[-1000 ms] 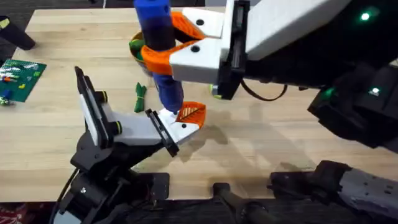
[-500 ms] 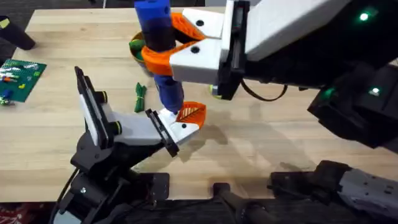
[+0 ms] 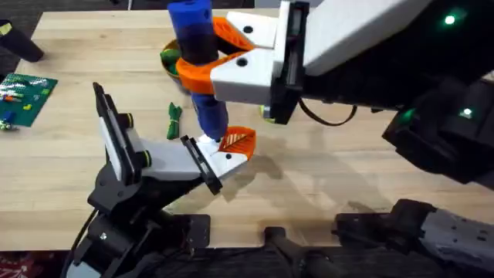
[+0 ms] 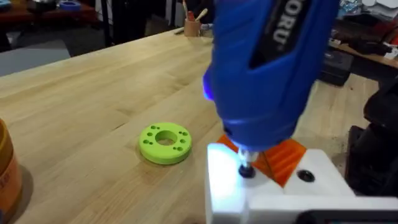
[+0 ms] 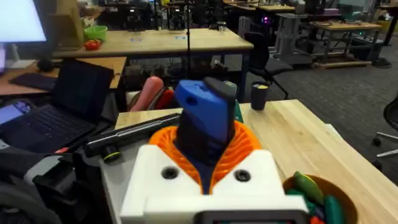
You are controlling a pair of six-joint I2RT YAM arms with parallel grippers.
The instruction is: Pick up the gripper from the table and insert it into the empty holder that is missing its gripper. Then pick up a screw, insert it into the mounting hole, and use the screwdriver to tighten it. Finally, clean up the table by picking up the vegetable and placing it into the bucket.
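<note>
1. The right gripper (image 3: 202,63), white with large orange jaws, is clenched around the thick blue cylindrical screwdriver (image 3: 198,62)
2. The screwdriver's long axis stands near upright, tip down on the white wedge-shaped plastic holder (image 3: 202,158)
3. The small orange lattice gripper finger (image 3: 238,140) sits in the holder, on the left gripper
4. The left gripper is closed

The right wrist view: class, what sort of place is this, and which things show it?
Probably a robotics lab or workshop: rows of workbenches behind, an open laptop beside the arm, and a blue screwdriver clamped in the right end effector.
</note>
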